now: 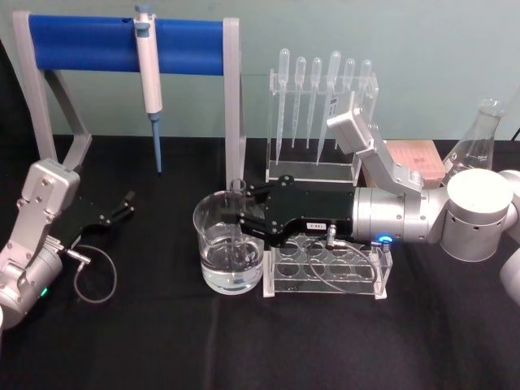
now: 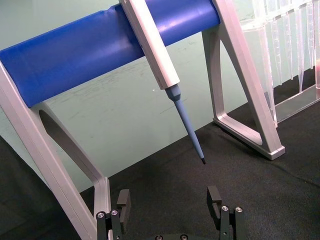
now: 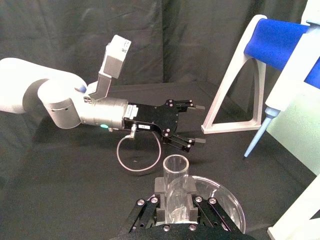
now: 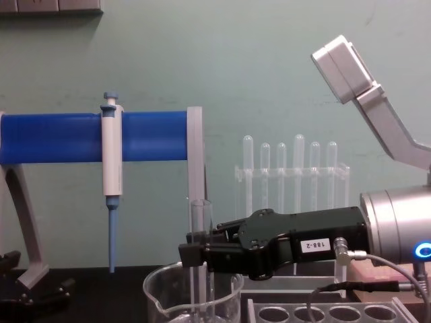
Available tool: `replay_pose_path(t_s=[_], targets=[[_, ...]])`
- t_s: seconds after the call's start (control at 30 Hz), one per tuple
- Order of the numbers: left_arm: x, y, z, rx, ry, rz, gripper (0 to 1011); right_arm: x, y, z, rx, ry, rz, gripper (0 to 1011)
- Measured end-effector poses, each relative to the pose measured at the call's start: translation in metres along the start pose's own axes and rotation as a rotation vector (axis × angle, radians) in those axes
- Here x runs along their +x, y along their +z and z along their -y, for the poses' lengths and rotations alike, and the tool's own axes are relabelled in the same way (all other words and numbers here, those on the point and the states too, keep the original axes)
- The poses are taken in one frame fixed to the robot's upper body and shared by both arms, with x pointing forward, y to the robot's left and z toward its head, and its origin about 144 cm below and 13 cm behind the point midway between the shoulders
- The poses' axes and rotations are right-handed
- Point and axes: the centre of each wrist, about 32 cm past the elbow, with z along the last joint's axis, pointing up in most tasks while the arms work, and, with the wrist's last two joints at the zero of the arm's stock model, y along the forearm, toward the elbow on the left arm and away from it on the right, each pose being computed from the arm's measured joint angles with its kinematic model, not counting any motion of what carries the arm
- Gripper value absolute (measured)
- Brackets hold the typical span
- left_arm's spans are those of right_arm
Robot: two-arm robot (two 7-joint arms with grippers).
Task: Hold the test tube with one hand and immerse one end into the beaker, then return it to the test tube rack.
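The right tool (image 1: 237,213), a black two-fingered gripper on a silver cylindrical wrist, reaches in from the right over the black counter (image 1: 244,349) and is clamped on a long clear glass test tube (image 1: 236,188). The tube stands upright, pinched on its upper part, with its flared rim above the fingers. In the chest view the test tube (image 4: 201,222) rises only slightly above the right tool (image 4: 195,254). Its lower part hangs inside a wide clear glass beaker (image 1: 203,244) with a pouring spout, which stands on the counter and holds clear liquid in its lower part. The rounded end seems to reach into that liquid, though how deep cannot be told. In the right wrist view the tube's open mouth sits between the two finger pads (image 3: 160,189), with the beaker rim behind it.

Just beside the beaker, on its right and under the right wrist, stands a clear plastic rack (image 1: 325,272) with round holes.

The left tool (image 1: 123,205) lies low at the counter's left side, well apart from the beaker, its fingers spread wide and holding nothing. It faces a white-and-blue micropipette (image 1: 149,61) hanging from the blue bar of a grey stand (image 1: 77,45) at the back. Thin translucent plastic pipettes (image 1: 317,81) hang in a clear holder behind the rack
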Motion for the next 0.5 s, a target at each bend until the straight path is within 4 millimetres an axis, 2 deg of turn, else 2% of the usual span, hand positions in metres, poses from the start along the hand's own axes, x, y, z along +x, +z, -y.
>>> replay_pose_path(t_s=[0.5], targets=[[0.0000,0.0000,0.0000,0.000,0.000,0.000,1000,0.0000,0.0000,0.0000,0.000,0.000,0.000,241]])
